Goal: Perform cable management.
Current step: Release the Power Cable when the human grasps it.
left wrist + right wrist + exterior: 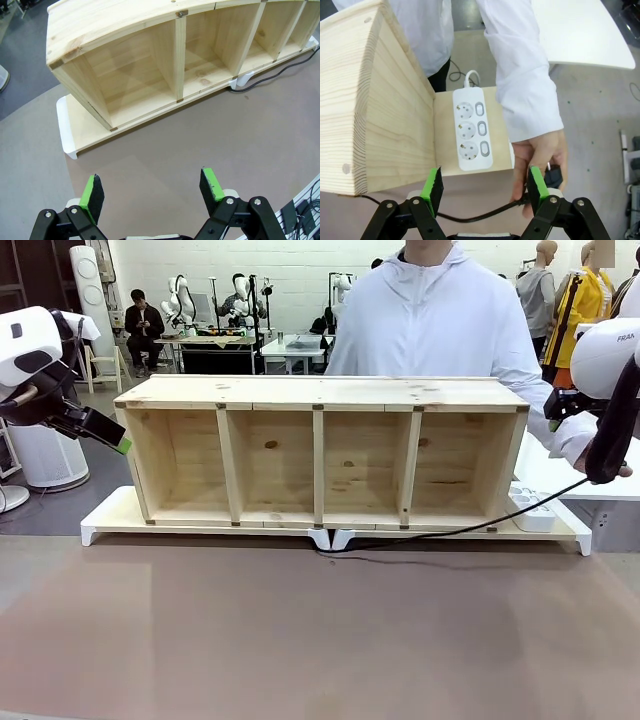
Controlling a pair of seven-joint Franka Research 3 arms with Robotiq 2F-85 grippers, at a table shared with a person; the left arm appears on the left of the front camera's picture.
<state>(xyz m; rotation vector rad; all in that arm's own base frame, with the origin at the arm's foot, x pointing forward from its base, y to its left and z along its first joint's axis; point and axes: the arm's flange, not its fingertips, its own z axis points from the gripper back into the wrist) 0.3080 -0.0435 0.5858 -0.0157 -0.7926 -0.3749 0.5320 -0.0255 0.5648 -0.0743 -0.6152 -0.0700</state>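
My left gripper [152, 192] hung over the bare brown table [210, 140], jaws spread wide with nothing between the green pads [92, 192]. In the front view it sat off the left end of the wooden shelf unit [320, 450], level with the top board and clear of it.

My right gripper [484, 186] pointed down at the right end of the shelf unit, jaws standing apart and gripping nothing. Below it, the white power strip [472, 127] lay flat on the wooden base board just beside the shelf's end wall, three sockets up, all of them free.

The cable [440, 533] ran along the table in front of the shelf: from a loop near the middle white feet [332, 538] it rose rightward toward the far right end. In the right wrist view it crossed between my two fingers low in the frame, touching neither pad that I could make out, and led up into the person's hand [540, 167]. That hand, coming out of a white sleeve [520, 75], held the cable's black plug [554, 176] just beside my right-hand finger. The prongs could not be made out.
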